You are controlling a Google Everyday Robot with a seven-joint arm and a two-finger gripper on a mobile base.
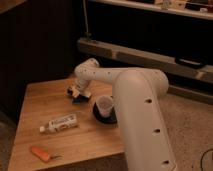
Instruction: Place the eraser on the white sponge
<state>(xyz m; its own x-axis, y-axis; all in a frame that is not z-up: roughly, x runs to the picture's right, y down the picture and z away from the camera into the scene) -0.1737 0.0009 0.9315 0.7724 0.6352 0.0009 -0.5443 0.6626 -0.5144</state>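
My gripper (76,92) is low over the back middle of the wooden table (35,107), at the end of the white arm (135,100). It is open. The small dark blue patch is the gripper's own fingers. No sponge shows under the gripper. No eraser shows there either.
A white cup (103,106) stands on a black plate (106,119) right of the gripper. A white labelled oblong pack (59,123) lies nearer the front. An orange stick-like item (40,153) lies at the front left corner. Dark shelving stands behind the table.
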